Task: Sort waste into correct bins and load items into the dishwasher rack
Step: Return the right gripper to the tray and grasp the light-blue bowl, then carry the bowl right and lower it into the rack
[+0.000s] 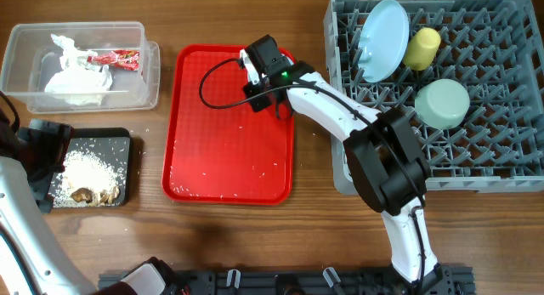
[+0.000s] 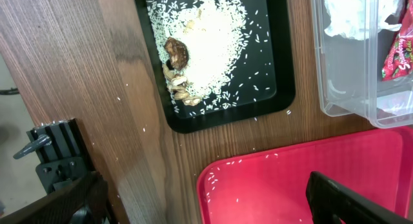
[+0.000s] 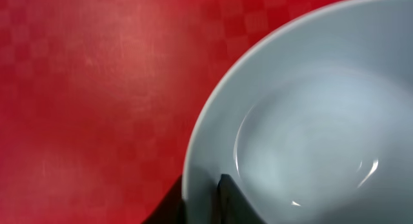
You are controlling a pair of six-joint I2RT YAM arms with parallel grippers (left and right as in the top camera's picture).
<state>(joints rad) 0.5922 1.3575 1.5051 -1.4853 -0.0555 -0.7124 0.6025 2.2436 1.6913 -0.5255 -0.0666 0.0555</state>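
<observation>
Far left, a napkin (image 1: 76, 81) and a wrapper (image 1: 115, 59) are dumped in the clear tub (image 1: 151, 74). Just below it, rice (image 1: 89, 167) with brown lumps (image 1: 89, 194) is piled in the black tray (image 1: 119, 140). The left gripper (image 2: 206, 195) is held wide open with nothing in it, near that tray's corner. Loose grains are scattered over the red tray (image 1: 229, 142) in the middle. Near its top edge, the right gripper (image 3: 201, 197) is pinched onto the blue bowl (image 3: 310, 140) at the rim, one finger inside. On the right, the rack (image 1: 510, 159) is loaded with a plate (image 1: 382, 40) stood on edge, a cup (image 1: 422, 48) beside it and a green bowl (image 1: 442, 104) flipped over.
</observation>
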